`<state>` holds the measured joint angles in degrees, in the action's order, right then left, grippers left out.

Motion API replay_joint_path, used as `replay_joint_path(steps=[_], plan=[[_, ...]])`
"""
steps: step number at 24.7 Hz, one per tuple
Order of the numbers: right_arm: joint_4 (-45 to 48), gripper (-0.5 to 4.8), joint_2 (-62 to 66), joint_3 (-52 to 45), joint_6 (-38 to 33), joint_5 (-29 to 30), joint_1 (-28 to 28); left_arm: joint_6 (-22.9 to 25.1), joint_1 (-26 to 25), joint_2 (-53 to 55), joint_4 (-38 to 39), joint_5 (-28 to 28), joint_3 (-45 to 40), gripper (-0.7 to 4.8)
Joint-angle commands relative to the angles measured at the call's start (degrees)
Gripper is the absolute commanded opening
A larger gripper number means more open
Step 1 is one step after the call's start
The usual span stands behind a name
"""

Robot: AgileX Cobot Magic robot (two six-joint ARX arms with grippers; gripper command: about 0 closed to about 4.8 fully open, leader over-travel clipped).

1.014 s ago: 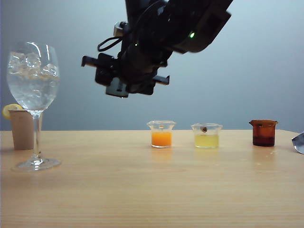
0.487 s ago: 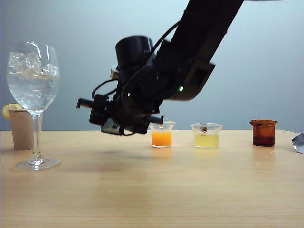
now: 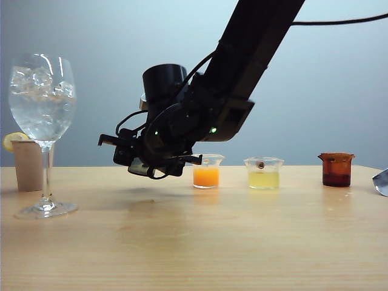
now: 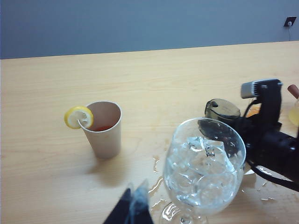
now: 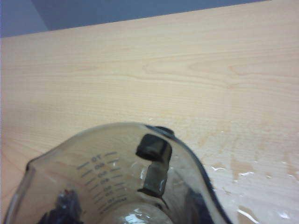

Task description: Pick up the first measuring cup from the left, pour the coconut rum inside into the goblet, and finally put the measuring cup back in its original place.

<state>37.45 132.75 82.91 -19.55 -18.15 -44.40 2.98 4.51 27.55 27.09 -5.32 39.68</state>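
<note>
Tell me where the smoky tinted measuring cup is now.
Smoky tinted measuring cup sits in the right gripper, low above the table, between goblet and orange-liquid cup.

Soft even light being cast from above; faint shadows being thrown on table (image 3: 242,242). Goblet (image 3: 42,97) being glinted. Nearest cup (image 5: 121,182) being blurred.

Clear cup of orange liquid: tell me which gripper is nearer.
Right. The right gripper, holding the smoky grey-green measuring cup, hangs just beside the orange cup; the left gripper sits beyond the tall clear goblet.
</note>
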Motion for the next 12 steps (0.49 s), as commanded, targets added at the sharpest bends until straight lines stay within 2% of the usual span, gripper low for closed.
replay_joint_path(steps=[1, 5, 12], plan=[[-0.33, 0.84, 1.4, 3.06, 0.42, -0.15, -0.26, 0.0, -0.09, -0.07, -0.39, 0.13, 0.17, -0.04], [-2.19, 0.84, 3.37, 6.73, 4.94, -0.13, -0.26, 0.0, -0.09, -0.07, -0.42, 0.13, 0.17, -0.04], [-4.22, 0.84, 4.81, 7.34, 6.1, 0.07, -0.17, 0.0, -0.09, -0.07, -0.42, 0.13, 0.17, -0.04]])
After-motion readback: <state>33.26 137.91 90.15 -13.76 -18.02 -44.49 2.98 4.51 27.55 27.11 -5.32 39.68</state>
